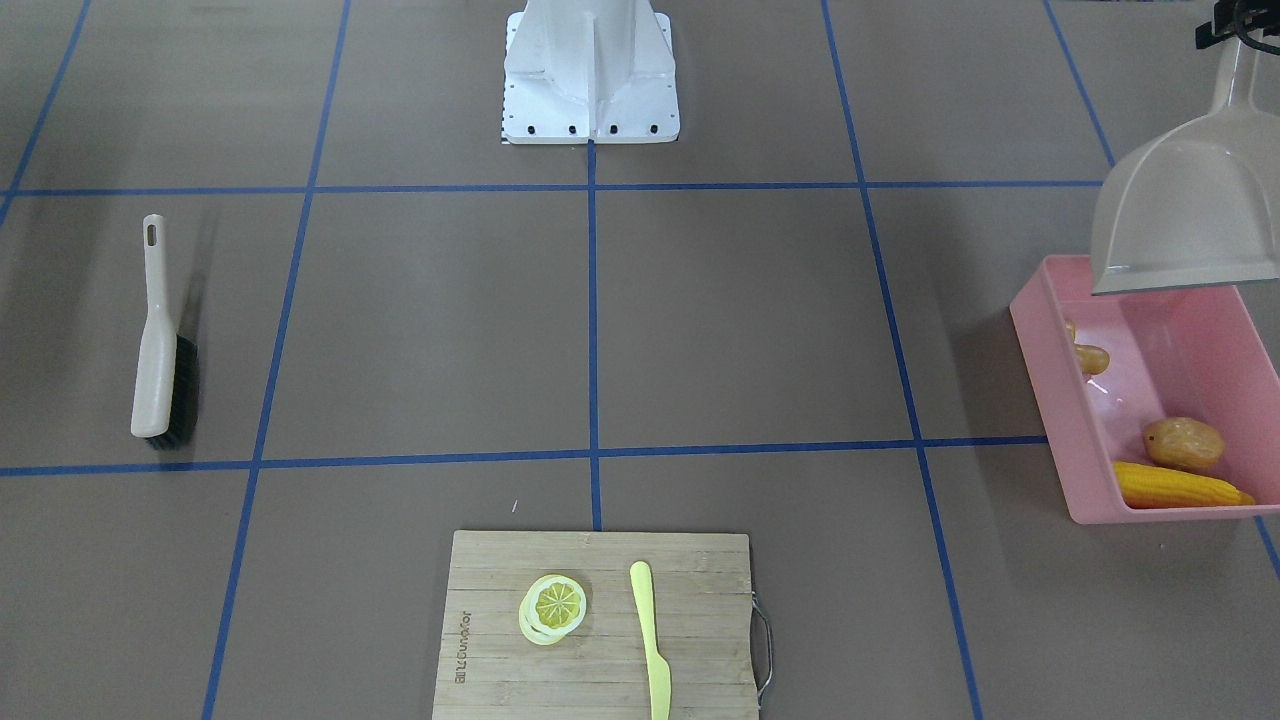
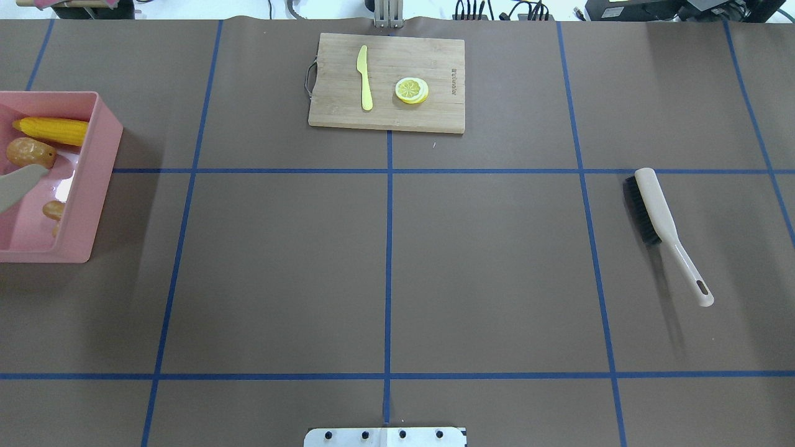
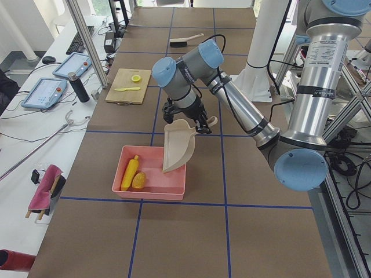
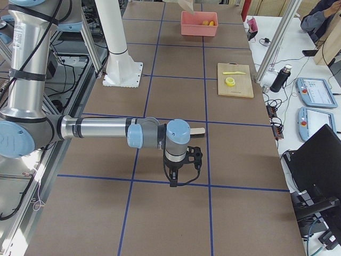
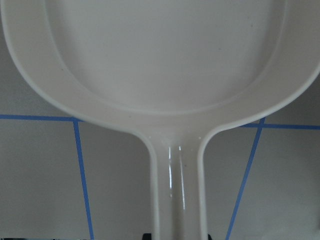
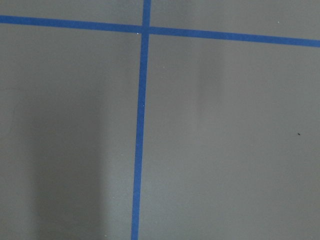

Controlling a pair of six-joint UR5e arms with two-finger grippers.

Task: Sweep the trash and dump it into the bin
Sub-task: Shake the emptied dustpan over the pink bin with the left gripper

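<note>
left gripper (image 1: 1240, 28) clamped on the long handle of the beige dustpan (image 1: 1190, 215) — pan lifted off the table (image 1: 750, 330), tilted steeply, mouth down over the robot-side end of the bin (image 1: 1048, 405). from the left wrist, only the pan's hollow and its handle, with blue tape lines behind.

pink bin at the table's far left, glossy inside. all three pieces of trash in it:
- corn cob (image 1: 1175, 487) lying along the wall farthest from the robot
- potato (image 1: 1184, 443) just beside the cob, touching it or close to it
- ginger root (image 1: 1090, 357) apart from those two, against the wall facing the table's middle

right gripper (image 4: 178, 178) pointing down over the table on the right side, near the tip of a beige handle, seen only from the side camera. cannot tell whether its jaws stand apart or together. from the right wrist, nothing but brown table and a crossing of blue tape.

brush (image 1: 160, 340) lying flat on the right part of the table, dark bristles along one side, handle toward the robot.

cutting board (image 1: 500, 640) at the middle of the far edge — lemon slice (image 1: 556, 606) and pale yellow knife (image 1: 650, 640) on it, side by side, not touching.
</note>
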